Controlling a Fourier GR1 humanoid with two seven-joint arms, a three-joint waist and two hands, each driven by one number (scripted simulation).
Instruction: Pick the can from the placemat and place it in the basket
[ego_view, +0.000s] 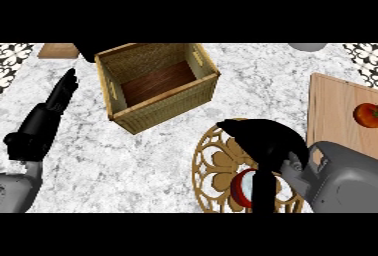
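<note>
Grabbing step: right hand (267, 150) curled over the red can (243, 186) on the placemat (214, 165) near the table's (148, 165) front edge, left hand (46, 120) resting open, next lifting toward the basket (159, 82).

Right hand (264, 145) curled, left hand (46, 116) straight-fingered

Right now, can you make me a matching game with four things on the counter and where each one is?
Things:
1. square woven wicker basket
2. red can
3. red tomato
4. black left hand

Places:
A. on the wooden cutting board
B. on the round tan placemat, under the right hand
C. by the view's left edge, open
D. near the counter's far edge, nothing inside

Pairs: 1-D, 2-B, 3-A, 4-C
</note>
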